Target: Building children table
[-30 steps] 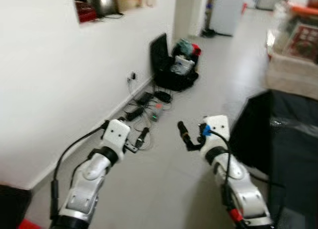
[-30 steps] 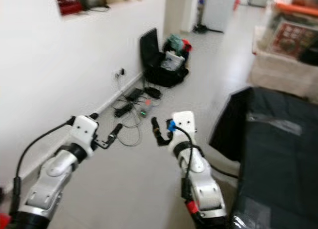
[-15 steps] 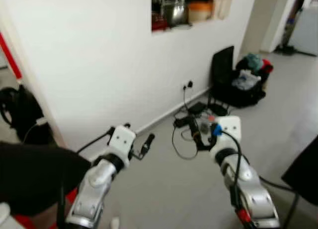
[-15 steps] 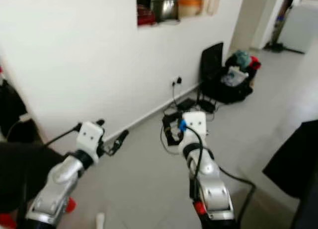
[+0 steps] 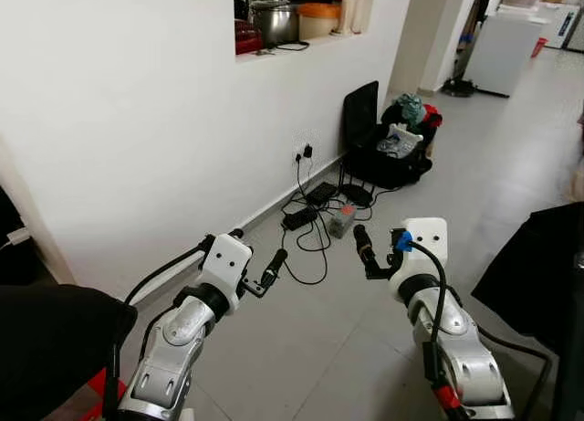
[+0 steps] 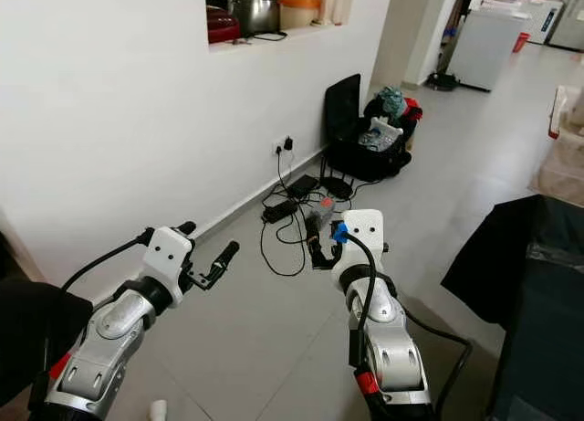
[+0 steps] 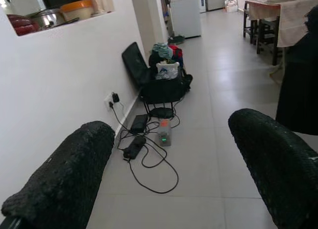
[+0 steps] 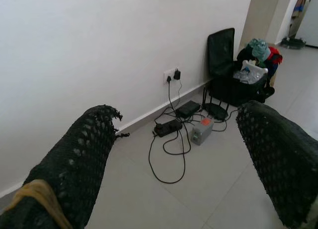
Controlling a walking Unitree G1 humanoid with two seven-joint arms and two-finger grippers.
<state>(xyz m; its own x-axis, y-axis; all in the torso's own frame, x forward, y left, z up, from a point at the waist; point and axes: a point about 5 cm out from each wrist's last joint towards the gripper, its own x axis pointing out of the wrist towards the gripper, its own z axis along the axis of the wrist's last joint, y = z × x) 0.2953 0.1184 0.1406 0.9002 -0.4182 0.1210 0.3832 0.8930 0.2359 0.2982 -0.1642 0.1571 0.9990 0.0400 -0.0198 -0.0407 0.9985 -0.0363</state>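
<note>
Two grippers are held out in front of the robot above a grey tiled floor, and nothing is gripped by either. The left gripper is raised on the left, and in the left wrist view its two black fingers are seen spread wide apart with cables, adapters and a small grey box on the floor seen between them. The right gripper is raised on the right, and in the right wrist view its fingers are likewise spread apart and empty. Just beyond both grippers, a tangle of black cables is laid on the floor, together with a small grey box with a red top and dark adapters. The cables are led to a wall socket low on the white wall. Further along the wall, an open black suitcase stuffed with clothes is placed. Pots are set on a ledge in the wall opening. A black cloth-covered object is seen at the right. No children's table parts can be made out.
</note>
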